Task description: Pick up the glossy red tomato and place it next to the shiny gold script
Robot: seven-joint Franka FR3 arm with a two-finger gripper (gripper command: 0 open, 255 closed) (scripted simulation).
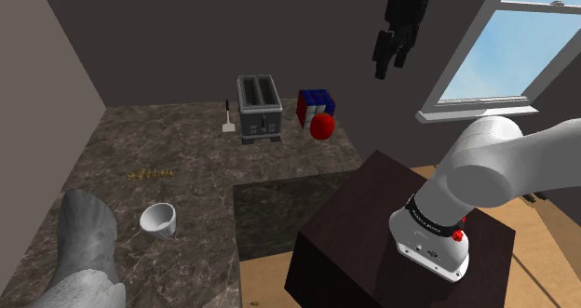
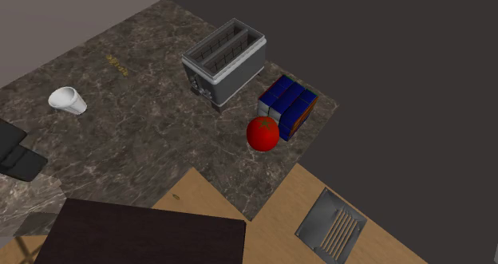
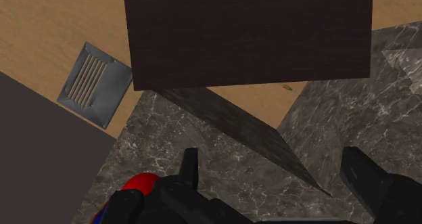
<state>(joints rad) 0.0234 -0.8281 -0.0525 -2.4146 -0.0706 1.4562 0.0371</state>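
The glossy round red tomato (image 2: 262, 133), probably slippery and soft, wants gentle clasping across its middle; the black tool (image 3: 270, 158) hangs open.

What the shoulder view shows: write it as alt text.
A red tomato sits on a dark marbled counter beside a coloured cube and a toaster; the open black gripper hangs high up. A white cup and gold script lie at lower left.

You are looking at a home kitchen. A dark marbled worktop (image 1: 186, 167) carries a grey two-slot toaster (image 1: 259, 108), a white cup (image 1: 158, 220), a small spatula (image 1: 228, 118) and a red tomato (image 1: 322, 127). A window (image 1: 521, 46) shows blue sky; the wooden floor (image 2: 275, 198) has a metal vent (image 2: 333, 226).
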